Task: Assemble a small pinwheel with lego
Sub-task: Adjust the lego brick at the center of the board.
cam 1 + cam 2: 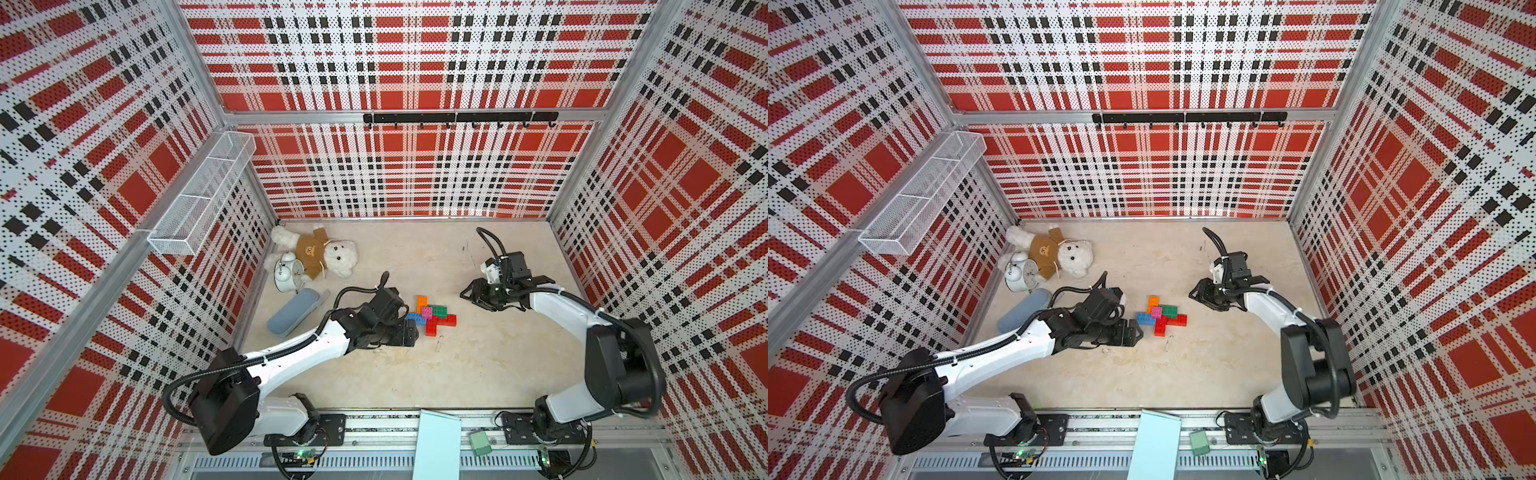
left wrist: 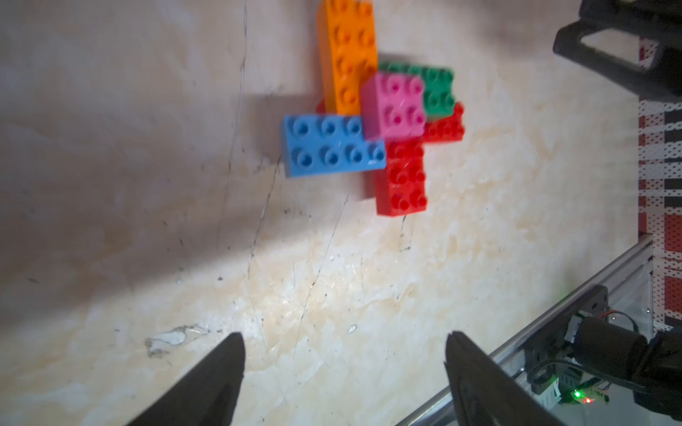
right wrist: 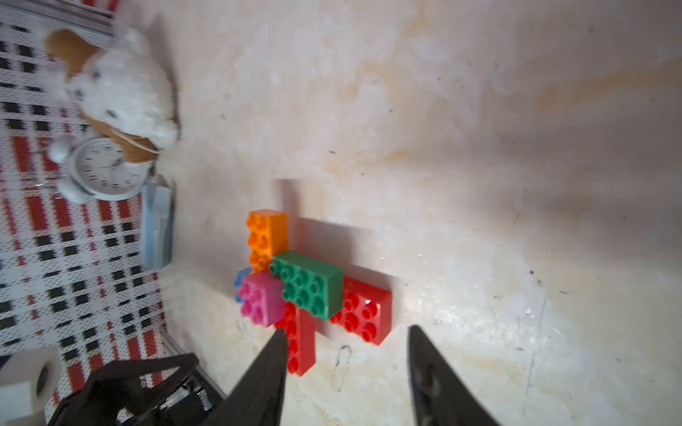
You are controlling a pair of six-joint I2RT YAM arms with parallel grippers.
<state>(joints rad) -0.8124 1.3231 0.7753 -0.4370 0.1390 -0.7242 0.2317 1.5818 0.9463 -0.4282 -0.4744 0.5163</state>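
Nearby, teddy (image 1: 320, 255) and clock (image 1: 286, 272); pinwheel (image 1: 432, 313) between left end effector (image 2: 344, 335) and right end effector (image 3: 347, 328), both apart.

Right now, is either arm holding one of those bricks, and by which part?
Nothing is held: left fingers and right fingers are empty, clear of the lego pinwheel.

Robotics lab test cell: plaid perforated walls (image 1: 415, 174), aluminium framing (image 1: 291, 117).

pinwheel (image 1: 427, 312): glossy studded plastic | table (image 1: 457, 374): matt, scuffed, marbled | teddy bear (image 1: 340, 257): fluffy cloth
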